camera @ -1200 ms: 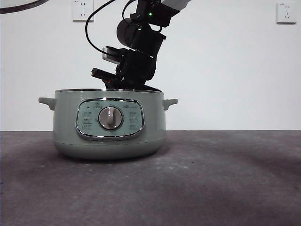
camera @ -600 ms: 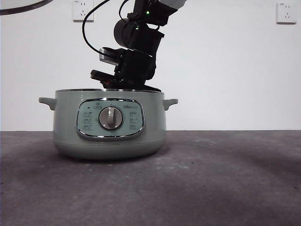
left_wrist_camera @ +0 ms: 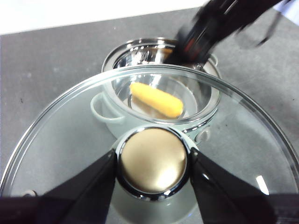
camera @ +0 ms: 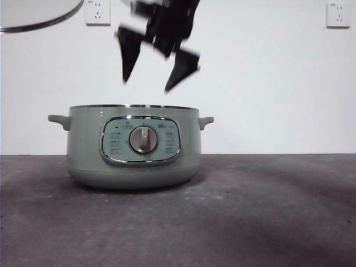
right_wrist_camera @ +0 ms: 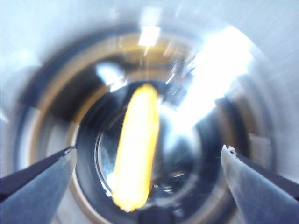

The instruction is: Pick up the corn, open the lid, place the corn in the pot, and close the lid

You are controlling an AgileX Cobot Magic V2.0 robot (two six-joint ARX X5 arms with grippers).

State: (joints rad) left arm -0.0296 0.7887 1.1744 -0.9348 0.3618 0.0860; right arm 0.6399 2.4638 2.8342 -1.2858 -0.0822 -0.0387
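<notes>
Black right fingers (camera: 149, 80) gape empty above the pot (camera: 133, 147).

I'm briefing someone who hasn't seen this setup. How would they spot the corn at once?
Find the green pot on the table. Look down into its shiny open bowl, under the open right gripper: the corn lies loose on the bottom. It is the only yellow thing there; the lid, held aside by the left gripper, is clear glass.
</notes>
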